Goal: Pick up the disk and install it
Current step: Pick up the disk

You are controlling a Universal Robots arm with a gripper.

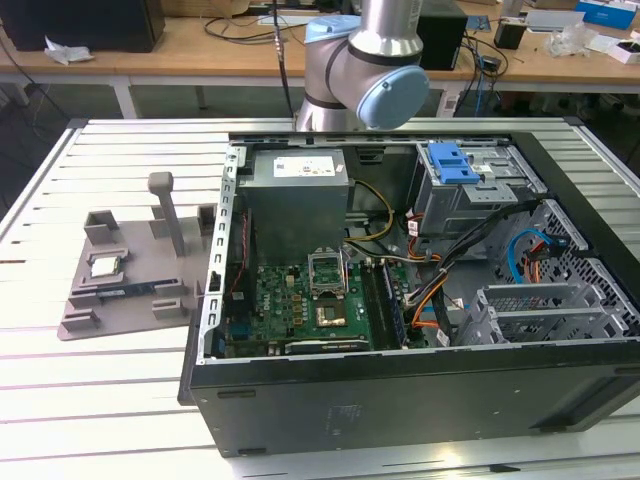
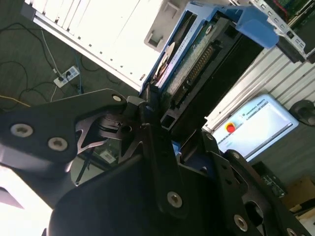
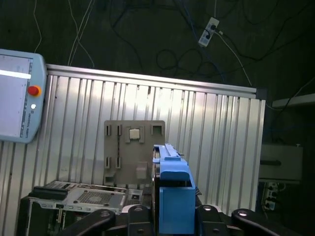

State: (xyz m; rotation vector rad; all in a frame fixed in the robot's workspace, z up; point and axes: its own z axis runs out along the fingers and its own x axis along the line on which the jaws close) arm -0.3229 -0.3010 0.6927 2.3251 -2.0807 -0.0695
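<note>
My gripper (image 2: 151,114) is shut on the disk (image 2: 194,51), gripping one end so the drive sticks out past the fingers. In the second wrist view I see its blue bracket, circuit-board side and connector edge. In the first wrist view the disk (image 3: 173,184) shows edge-on as a blue bracket standing between the two black fingers of the gripper (image 3: 172,212), high above the table. In the exterior view the arm (image 1: 365,60) rises above the open computer case (image 1: 400,390), behind its far wall.
The case holds a grey drive cage with a blue latch (image 1: 458,165), a power supply (image 1: 298,195) and a motherboard (image 1: 310,300). A grey parts fixture (image 1: 125,275) with a small square chip (image 1: 105,264) lies on the slatted table at the exterior view's left. A pendant with a red button (image 3: 17,96) rests on the table.
</note>
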